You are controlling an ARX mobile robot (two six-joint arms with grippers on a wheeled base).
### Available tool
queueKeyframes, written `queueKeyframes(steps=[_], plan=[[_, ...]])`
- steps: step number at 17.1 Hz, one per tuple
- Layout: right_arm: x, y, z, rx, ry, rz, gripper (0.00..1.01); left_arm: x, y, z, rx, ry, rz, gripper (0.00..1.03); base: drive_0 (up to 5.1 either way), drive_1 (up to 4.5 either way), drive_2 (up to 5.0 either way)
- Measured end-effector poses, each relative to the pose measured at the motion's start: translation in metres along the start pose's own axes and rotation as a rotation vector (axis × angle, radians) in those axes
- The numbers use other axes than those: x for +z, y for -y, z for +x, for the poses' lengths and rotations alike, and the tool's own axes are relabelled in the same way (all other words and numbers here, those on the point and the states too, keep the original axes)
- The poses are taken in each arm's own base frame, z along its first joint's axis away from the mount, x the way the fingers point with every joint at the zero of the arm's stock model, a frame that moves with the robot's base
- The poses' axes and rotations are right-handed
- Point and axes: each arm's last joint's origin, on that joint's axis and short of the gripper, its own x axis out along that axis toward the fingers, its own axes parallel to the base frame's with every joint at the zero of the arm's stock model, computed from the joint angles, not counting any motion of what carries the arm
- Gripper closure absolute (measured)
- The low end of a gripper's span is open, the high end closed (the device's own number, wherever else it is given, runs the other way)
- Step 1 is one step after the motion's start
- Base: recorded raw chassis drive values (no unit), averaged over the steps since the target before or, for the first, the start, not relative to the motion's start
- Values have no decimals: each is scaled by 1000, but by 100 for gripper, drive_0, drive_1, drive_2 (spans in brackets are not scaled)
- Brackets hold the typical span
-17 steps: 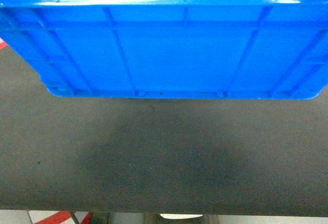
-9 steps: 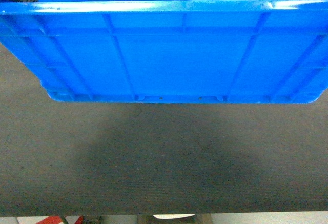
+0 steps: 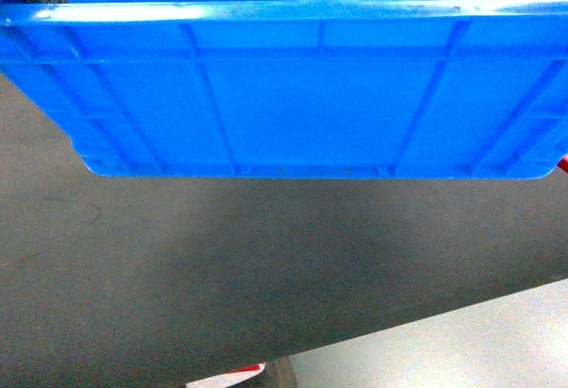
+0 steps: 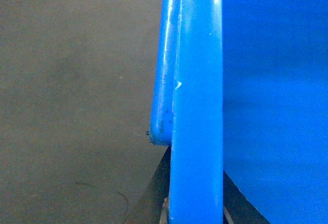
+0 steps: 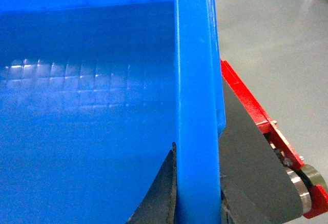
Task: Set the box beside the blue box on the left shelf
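Carrying the box [image 3: 293,95] clear of the dark mat [image 3: 222,273] below, I have a claw on each side rim: my left gripper [image 4: 177,203] pinches the left rim, dark fingers either side of it, and my right gripper [image 5: 197,198] pinches the right rim likewise. Beyond the right wall a red frame [image 5: 256,116] runs close. The shelf is out of sight. A swing could clip that frame, I judge, or the rim could slip.
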Motion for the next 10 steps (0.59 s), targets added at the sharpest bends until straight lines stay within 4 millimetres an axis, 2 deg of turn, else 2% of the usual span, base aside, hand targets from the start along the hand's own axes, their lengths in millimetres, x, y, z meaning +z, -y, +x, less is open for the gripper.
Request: queueKeyframes(steps=[10], plan=[[0,0,0,0,0,0,91,0,0,0,0,-1,0,96,-170,-170,-170]])
